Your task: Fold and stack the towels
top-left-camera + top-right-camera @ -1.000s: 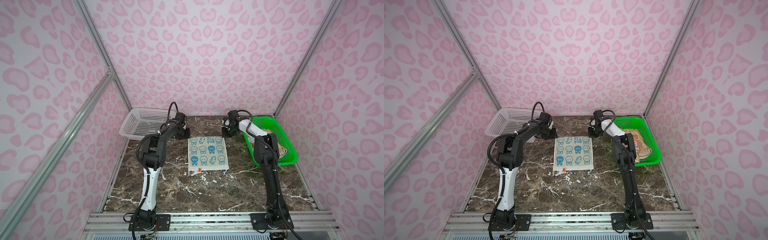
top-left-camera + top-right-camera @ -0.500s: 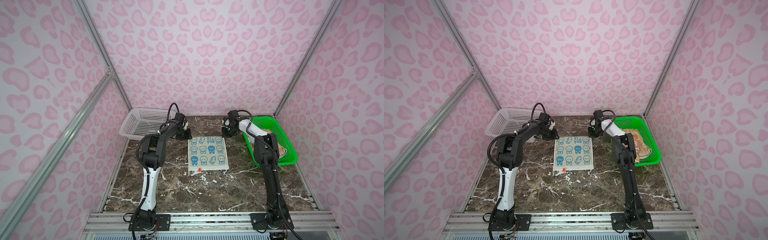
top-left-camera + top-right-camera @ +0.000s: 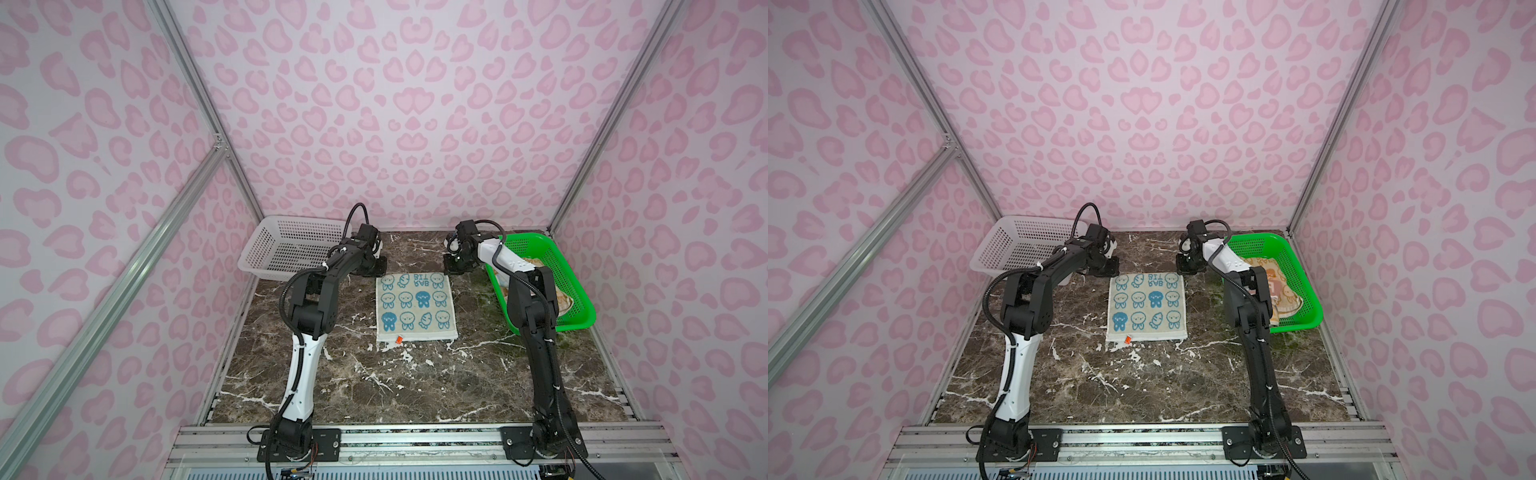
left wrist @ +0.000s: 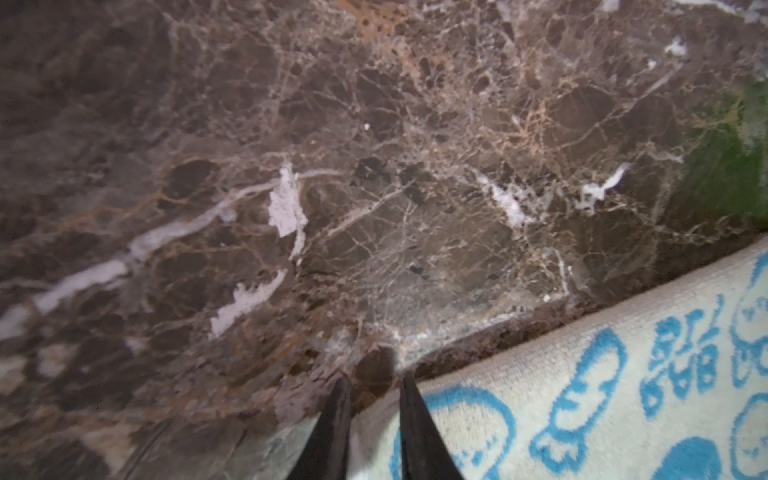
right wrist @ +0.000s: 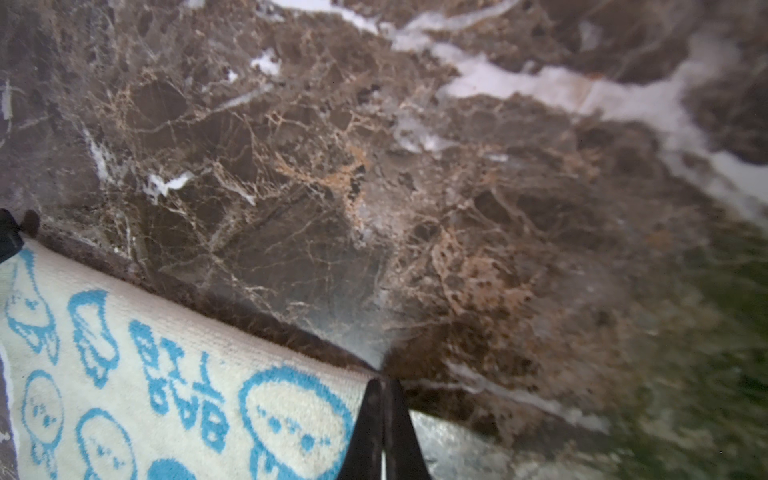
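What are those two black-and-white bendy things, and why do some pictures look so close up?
They are two robot arms, the left arm and the right arm, mounted at a marble table. Two pictures look down from a camera above; two close-ups come from cameras on the wrists. A cream towel with blue rabbits lies flat in the middle. The right gripper is pinched shut on one far corner; the left gripper, its jaws slightly apart, sits around the other. A white basket sits left, a green basket holding more towels right.
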{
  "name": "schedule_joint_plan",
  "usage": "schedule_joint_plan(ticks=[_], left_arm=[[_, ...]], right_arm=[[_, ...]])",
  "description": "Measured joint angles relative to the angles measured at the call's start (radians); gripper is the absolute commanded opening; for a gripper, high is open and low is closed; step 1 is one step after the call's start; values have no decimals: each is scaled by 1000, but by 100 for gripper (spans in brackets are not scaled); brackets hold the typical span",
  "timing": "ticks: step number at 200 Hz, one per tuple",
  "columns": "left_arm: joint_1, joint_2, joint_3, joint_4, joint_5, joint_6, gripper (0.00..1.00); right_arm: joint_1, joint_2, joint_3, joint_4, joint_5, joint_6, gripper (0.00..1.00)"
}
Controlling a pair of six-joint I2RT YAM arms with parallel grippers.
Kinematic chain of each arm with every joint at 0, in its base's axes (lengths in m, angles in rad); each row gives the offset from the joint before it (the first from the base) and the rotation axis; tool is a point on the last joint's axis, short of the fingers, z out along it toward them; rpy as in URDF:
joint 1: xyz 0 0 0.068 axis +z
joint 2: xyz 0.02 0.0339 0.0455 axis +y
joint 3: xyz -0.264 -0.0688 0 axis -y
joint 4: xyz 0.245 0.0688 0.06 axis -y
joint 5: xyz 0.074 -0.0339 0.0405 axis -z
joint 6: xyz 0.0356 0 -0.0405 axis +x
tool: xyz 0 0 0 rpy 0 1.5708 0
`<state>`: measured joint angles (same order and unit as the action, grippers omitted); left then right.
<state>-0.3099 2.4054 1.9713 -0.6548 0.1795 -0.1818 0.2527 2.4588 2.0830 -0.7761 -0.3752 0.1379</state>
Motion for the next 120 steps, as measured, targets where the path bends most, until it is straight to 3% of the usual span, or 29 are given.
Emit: schedule_joint_plan(ticks=[59, 120], left_arm=[[2, 0, 25, -50, -49, 27, 30], [55, -23, 11, -120, 4, 13, 32]], right_arm=[[-4, 0, 0, 0, -11, 1, 5], [-4, 0, 0, 0, -11, 1, 5]])
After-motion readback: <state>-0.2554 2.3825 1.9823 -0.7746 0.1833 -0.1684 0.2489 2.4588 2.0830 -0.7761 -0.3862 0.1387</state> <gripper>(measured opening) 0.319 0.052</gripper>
